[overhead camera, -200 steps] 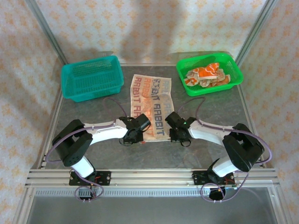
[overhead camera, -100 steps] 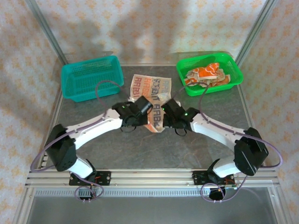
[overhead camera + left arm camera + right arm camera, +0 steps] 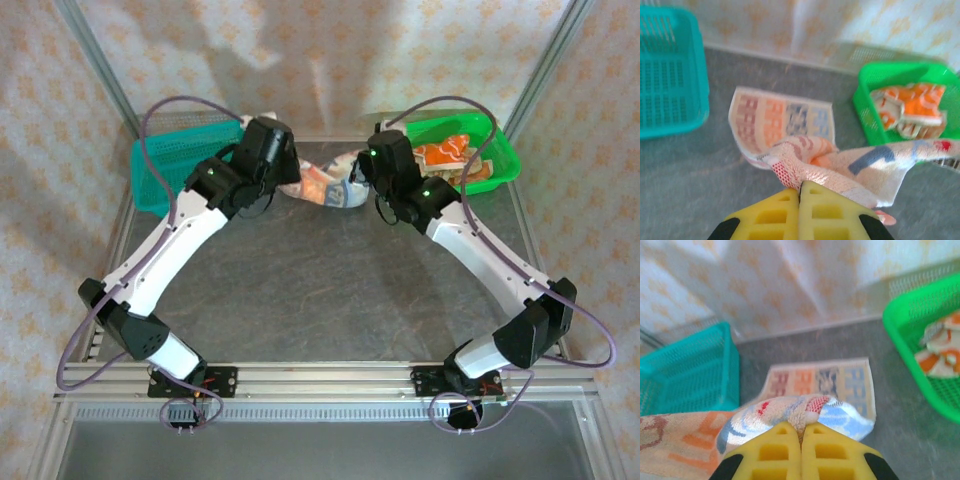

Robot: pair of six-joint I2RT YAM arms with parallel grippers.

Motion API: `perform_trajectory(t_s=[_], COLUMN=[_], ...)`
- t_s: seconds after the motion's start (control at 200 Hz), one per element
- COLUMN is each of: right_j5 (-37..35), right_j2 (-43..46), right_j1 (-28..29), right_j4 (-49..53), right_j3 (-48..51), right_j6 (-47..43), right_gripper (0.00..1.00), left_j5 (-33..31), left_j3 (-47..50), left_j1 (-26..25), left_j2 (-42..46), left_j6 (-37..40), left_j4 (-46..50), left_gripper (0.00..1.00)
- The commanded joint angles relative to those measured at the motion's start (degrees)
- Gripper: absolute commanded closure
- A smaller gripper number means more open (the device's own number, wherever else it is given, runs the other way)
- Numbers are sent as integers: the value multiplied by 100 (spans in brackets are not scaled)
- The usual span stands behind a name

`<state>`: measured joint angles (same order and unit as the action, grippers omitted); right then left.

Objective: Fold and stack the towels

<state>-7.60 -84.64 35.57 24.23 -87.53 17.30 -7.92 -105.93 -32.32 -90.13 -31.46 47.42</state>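
Grey table (image 3: 320, 300) takes up most of the space. L arm (image 3: 170, 240) & R arm (image 3: 480, 250) are both stretched out toward the far edge, wrists close together.

Teal basket (image 3: 160, 175) sits far left w/ the L arm's wrist partly over its corner. Green basket (image 3: 495, 145) is far right, just beside the R arm's wrist.

Lettered towel (image 3: 325, 188) is on the table btwn the two baskets, at the far side. Its far part lies flat, blue/orange letters showing. The near part is lifted & bunched, strung across btwn the two grippers above the flat bit.

Heap of towels (image 3: 445, 160), orange & cream, is crumpled inside the green basket.

L gripper (image 3: 800, 189): yellow fingers pressed together, no gap, pinching a gathered edge of the lettered towel; cloth trails off to its right. R gripper (image 3: 801, 431): same, fingers closed tight on a rounded fold of the same towel, cloth running off to its left.
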Motion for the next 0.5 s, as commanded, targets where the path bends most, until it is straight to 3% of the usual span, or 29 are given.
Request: perform_trajectory(t_s=[0.0, 0.205, 0.495], right_j5=[-532, -832, -422], right_j2=[-199, -776, -1733], right_j1=[-11, -80, -351], right_j4=[-448, -459, -240], right_j3=[-441, -1253, -2797], right_j6=[-418, -614, -927], right_gripper=[100, 100, 100], left_j5=[7, 654, 464], left_j3=[-586, -1543, -3007], left_j1=[257, 644, 744], left_j2=[-181, -635, -1386], left_j6=[535, 689, 717], left_j4=[219, 215, 324], left_gripper=[100, 100, 100])
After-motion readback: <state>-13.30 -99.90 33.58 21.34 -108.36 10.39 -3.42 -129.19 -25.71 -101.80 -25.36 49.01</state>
